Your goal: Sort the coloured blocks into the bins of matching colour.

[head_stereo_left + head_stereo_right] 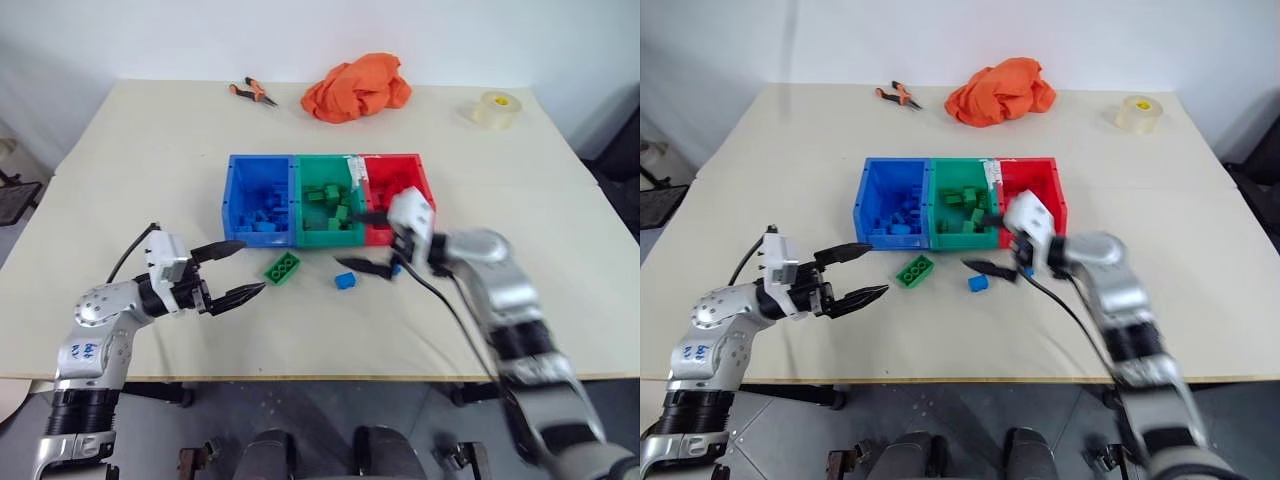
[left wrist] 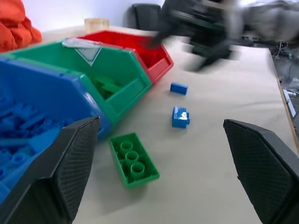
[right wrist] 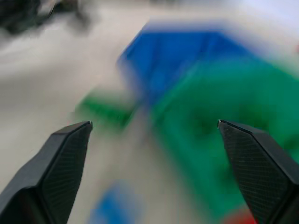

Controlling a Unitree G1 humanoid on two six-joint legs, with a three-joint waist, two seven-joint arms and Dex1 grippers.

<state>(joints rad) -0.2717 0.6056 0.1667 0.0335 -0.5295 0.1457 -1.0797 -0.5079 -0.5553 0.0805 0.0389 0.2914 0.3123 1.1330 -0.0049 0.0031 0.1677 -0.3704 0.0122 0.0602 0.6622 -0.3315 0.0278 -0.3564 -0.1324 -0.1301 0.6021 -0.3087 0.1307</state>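
- Green, the larger studded brick (image 1: 282,267) lies flat on the table (image 1: 120,160) at frame centre of the left eye view, just in front of the seam between the blue bin (image 1: 258,170) and green bin (image 1: 325,168). The left gripper (image 1: 238,270), lower left, is spread wide and empty, aimed at the brick. The right gripper (image 1: 372,240), blurred, is empty with jaws apart before the red bin (image 1: 395,165), above a small blue brick (image 1: 346,280).
- Right eye view: same layout. An orange cloth (image 1: 1000,90), pliers (image 1: 898,95) and a tape roll (image 1: 1137,112) sit along the top, well apart from the work; open tabletop surrounds the loose bricks.
- Left wrist view: the green brick sits just beside the blue bin's wall, between the two fingers (image 2: 60,172). Two small blue bricks lie farther off, a second one (image 2: 179,88) by the red bin. Hard, light plastic, probably slick; I'd pinch its long flat sides, minding the bin wall.
- Right wrist view: smeared; the fingers (image 3: 56,163) stand wide apart over bins and table.
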